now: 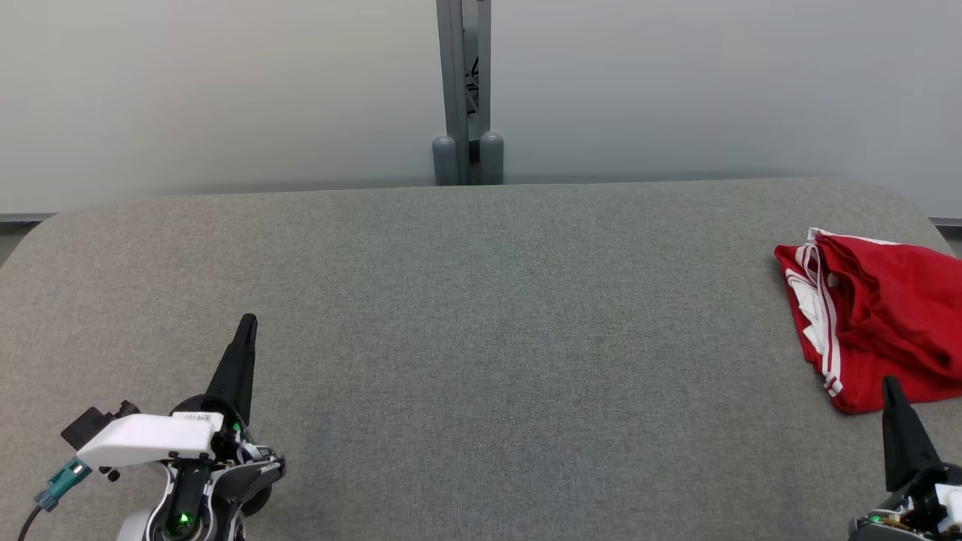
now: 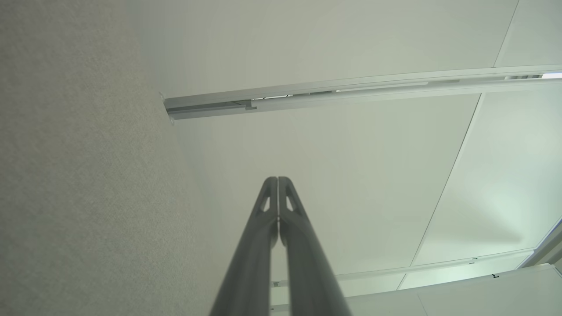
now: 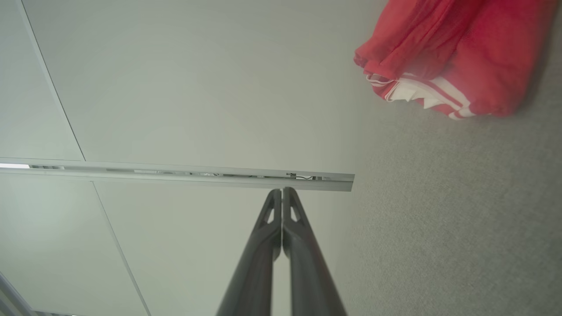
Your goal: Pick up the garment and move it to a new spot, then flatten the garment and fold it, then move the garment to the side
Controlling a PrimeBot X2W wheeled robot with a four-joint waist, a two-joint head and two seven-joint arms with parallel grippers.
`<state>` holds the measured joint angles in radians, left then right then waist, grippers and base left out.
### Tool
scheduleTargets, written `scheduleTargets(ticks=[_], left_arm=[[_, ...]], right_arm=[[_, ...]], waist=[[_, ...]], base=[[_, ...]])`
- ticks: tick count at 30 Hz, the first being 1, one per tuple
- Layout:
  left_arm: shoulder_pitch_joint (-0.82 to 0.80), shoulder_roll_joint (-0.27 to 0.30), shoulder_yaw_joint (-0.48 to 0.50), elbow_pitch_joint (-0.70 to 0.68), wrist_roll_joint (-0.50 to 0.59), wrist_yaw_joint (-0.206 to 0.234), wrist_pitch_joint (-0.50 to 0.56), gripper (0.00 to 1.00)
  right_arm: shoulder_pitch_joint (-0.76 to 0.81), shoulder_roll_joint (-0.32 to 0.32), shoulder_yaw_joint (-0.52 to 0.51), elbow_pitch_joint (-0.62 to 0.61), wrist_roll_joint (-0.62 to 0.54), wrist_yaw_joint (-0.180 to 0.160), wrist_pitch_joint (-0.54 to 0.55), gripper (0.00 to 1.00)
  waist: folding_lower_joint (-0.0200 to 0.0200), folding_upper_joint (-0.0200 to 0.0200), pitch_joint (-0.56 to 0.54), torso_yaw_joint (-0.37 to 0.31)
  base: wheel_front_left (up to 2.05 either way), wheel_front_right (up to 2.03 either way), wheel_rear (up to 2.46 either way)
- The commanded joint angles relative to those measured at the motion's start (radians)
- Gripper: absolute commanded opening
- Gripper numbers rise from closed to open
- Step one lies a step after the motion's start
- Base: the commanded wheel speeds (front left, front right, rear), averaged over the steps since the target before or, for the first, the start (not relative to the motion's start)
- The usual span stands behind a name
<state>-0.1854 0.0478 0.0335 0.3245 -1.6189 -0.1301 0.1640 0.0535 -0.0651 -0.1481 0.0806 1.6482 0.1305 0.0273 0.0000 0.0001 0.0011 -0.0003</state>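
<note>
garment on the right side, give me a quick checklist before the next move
1. Garment found: red garment lies on the grey table, far right. Ok.
2. Garment free: the right wrist view shows it apart from the fingers, nothing held. Ok.
3. Right gripper ready to grasp: fingers pressed together, must open first. Not ok.
4. Left gripper ready to help: shut, over the table's left part, far from the garment. Not ok.
5. Garment flat: bunched in folds, white-striped edge showing. Not ok.
6. Garment fully on the table: its right part runs off the head view's edge. Cannot tell.
</note>
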Motion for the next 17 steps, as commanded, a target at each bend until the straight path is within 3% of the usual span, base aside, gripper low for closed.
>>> scheduleTargets(ticks=[1, 17], left_arm=[[-0.01, 0.004, 0.004, -0.001, -0.001, -0.003, 0.003, 0.0], [-0.01, 0.004, 0.004, -0.001, -0.001, -0.003, 0.003, 0.0]], right_arm=[[0.011, -0.004, -0.002, -0.002, 0.004, 0.0, 0.004, 0.0], [0.011, -0.003, -0.002, -0.002, 0.003, 0.0, 0.004, 0.0]], waist=[[0.0, -0.0001, 0.0, 0.0], [0.0, -0.0001, 0.0, 0.0]], base=[[0.0, 0.0, 0.0], [0.0, 0.0, 0.0]])
